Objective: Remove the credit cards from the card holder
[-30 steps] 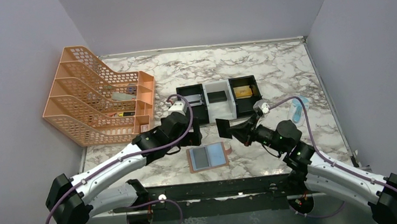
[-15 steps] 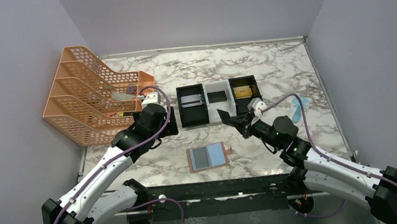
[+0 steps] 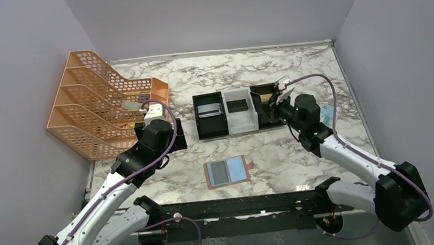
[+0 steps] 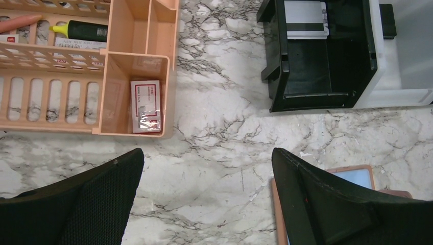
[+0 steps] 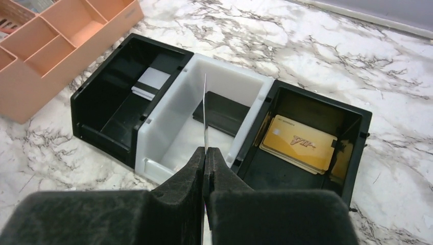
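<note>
From above and behind the arm bases [image 3: 154,239] we look down on the whole table [image 3: 293,74]. Our left wrist view faces straight down, close over the marble. The right wrist view slants forward and down, close to the black-and-white tray [image 3: 211,134]. All three share that tray.

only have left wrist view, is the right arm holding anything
Observer: Yes, the right fingers are shut on a thin card, held on edge near the tray.
Operator: whats in the trays far right bin
Observer: A small stack of gold cards sits in the right black compartment.
Operator: wallet empty yet
Observer: The top view shows the card holder lying open, with a grey rectangle, likely a card, on its left half.
</note>
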`<state>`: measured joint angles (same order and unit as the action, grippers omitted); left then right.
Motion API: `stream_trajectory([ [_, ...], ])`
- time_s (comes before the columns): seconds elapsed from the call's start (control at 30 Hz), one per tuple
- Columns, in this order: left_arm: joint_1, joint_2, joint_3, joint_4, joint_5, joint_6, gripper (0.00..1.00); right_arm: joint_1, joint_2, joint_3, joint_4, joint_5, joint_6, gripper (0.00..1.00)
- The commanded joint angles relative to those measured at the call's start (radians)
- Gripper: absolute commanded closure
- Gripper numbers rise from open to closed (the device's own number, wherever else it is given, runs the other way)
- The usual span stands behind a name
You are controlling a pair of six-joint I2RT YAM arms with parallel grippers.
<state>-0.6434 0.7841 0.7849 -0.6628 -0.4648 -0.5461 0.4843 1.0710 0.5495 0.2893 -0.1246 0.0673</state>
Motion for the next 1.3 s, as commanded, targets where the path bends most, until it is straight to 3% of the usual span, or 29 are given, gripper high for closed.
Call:
stream_trajectory([
  [0.0, 0.003, -0.004, -0.014, -0.005, -0.028, 0.016, 0.01, -0.056, 0.056, 0.063, 0.041, -0.170, 0.011, 0.99],
  [0.1, 0.003, -0.003, -0.014, -0.003, -0.027, 0.019, 0.01, -0.056, 0.094, 0.076, 0.105, -0.245, -0.066, 0.99],
  [0.2, 0.002, -0.006, -0.013, -0.004, -0.027, 0.023, 0.01, -0.055, 0.126, 0.126, 0.056, -0.336, -0.184, 0.99],
  [0.37, 0.003, -0.012, -0.015, -0.003, -0.026, 0.022, 0.01, -0.032, 0.168, 0.192, -0.071, -0.319, -0.466, 0.99],
  [0.57, 0.003, -0.004, -0.013, -0.003, -0.030, 0.024, 0.01, 0.032, 0.276, 0.241, -0.144, -0.178, -0.760, 0.99],
  [0.93, 0.003, 0.022, -0.012, -0.004, -0.035, 0.030, 0.01, 0.033, 0.464, 0.302, -0.150, -0.084, -0.946, 0.99],
  [1.27, 0.003, 0.039, -0.009, -0.003, -0.031, 0.034, 0.01, 0.033, 0.575, 0.365, -0.064, -0.137, -0.986, 0.99],
])
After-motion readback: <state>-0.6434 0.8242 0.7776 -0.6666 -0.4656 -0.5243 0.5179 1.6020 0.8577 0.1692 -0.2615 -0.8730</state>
